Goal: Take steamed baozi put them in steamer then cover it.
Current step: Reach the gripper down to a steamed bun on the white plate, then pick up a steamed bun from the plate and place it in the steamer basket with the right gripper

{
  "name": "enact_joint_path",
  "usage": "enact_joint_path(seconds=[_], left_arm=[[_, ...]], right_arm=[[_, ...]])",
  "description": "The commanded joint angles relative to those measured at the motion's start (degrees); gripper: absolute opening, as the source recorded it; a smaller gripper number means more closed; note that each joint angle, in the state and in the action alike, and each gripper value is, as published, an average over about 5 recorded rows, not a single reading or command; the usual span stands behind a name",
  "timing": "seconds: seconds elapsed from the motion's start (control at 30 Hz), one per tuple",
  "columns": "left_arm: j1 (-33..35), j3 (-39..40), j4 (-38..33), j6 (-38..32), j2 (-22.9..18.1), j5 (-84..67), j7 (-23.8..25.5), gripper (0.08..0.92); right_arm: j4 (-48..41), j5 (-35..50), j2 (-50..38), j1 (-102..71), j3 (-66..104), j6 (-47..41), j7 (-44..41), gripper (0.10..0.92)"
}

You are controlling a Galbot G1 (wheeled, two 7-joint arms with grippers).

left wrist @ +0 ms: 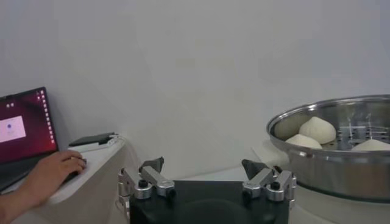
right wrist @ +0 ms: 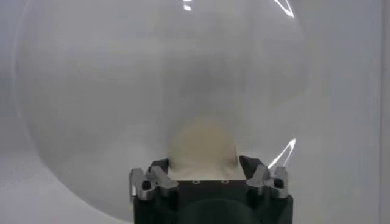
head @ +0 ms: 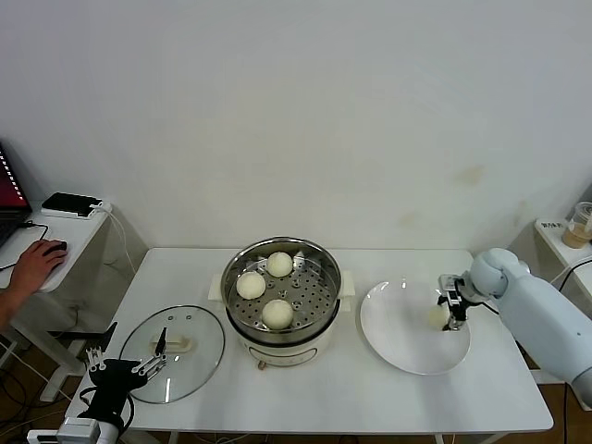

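Note:
The steamer [head: 326, 277] stands mid-table with its cover off, and three steamed baozi [head: 279, 264] lie on its perforated tray. To its right, one more baozi [head: 437, 315] rests on the white plate [head: 407, 347]. My right gripper [head: 451, 313] is down over that baozi. In the right wrist view the gripper [right wrist: 203, 164] has a finger on each side of the baozi [right wrist: 201, 143]. The cover [head: 176, 351], a glass lid, lies flat to the left of the steamer. My left gripper [head: 129, 365] is parked at the table's front left by the cover, open [left wrist: 204, 167] and empty.
A person's hand [head: 32, 264] rests on a mouse on a side table at the left, beside a laptop [left wrist: 21, 131] and a black device [head: 69, 203]. A cup [head: 581, 225] stands on a shelf at the far right. A white wall rises behind the table.

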Motion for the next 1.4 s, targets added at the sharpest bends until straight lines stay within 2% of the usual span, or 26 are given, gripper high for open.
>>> enact_joint_path(seconds=[0.03,0.3,0.67,1.03,1.23,1.4], left_arm=[[0.0,0.1,-0.1,0.0,0.0,0.0,0.0,0.823],[0.0,-0.2,-0.7,0.1,0.1,-0.2,0.0,0.823],[0.4,-0.6,-1.2,0.1,0.4,-0.2,0.1,0.823],[0.3,-0.2,-1.4,0.0,0.4,-0.2,0.1,0.823],[0.0,0.2,-1.3,0.0,0.3,-0.2,0.0,0.823],[-0.2,0.3,-1.1,0.0,0.2,-0.1,0.0,0.823]], right_arm=[[-0.4,-0.1,0.2,0.4,-0.3,-0.4,-0.2,0.624],[7.6,5.4,-4.7,3.5,-3.4,-2.4,-3.0,0.596],[20.7,21.9,-9.3,25.2,-20.9,-9.2,-2.2,0.603],[25.8,37.0,-0.4,44.6,-36.0,-18.5,3.0,0.612],[27.6,44.4,4.4,47.1,-39.4,-23.2,7.5,0.617],[26.7,47.3,8.6,44.7,-40.8,-26.1,10.6,0.619]])
